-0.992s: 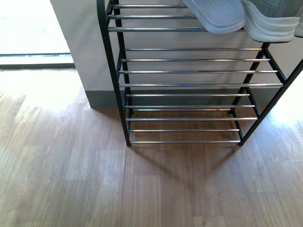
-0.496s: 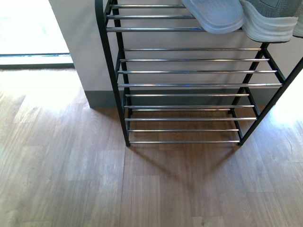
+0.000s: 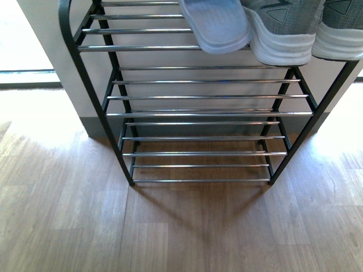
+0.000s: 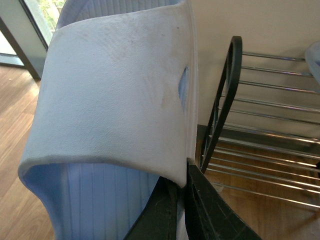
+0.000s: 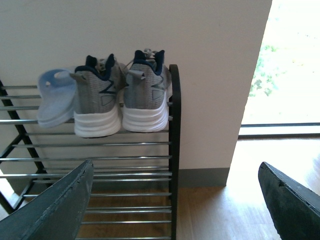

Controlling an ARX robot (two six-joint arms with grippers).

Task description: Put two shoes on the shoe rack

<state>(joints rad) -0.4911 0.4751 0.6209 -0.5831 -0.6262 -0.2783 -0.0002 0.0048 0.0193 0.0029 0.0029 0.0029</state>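
Note:
The shoe rack (image 3: pixel 210 114) stands against the wall, black frame with chrome rods. On its top tier lie a pale blue slide (image 3: pixel 215 25) and a pair of grey sneakers (image 3: pixel 283 34), side by side. The right wrist view shows the same slide (image 5: pixel 55 97) and sneakers (image 5: pixel 97 100) heel-on. My right gripper (image 5: pixel 175 165) is open and empty, facing the rack's end post. My left gripper (image 4: pixel 182 200) is shut on the strap edge of a second pale blue slide (image 4: pixel 115 100), held in the air beside the rack's arched end (image 4: pixel 227 100). Neither arm shows in the front view.
Wooden floor (image 3: pixel 170 226) spreads in front of the rack. A white wall with a grey skirting (image 3: pixel 96 127) is behind it. Bright glass (image 5: pixel 290 60) lies past the wall's corner, and another bright opening (image 3: pixel 22 34) on the other side.
In the front view the rack now sits further left and lower, so both grey sneakers show on the top tier beside the slide.

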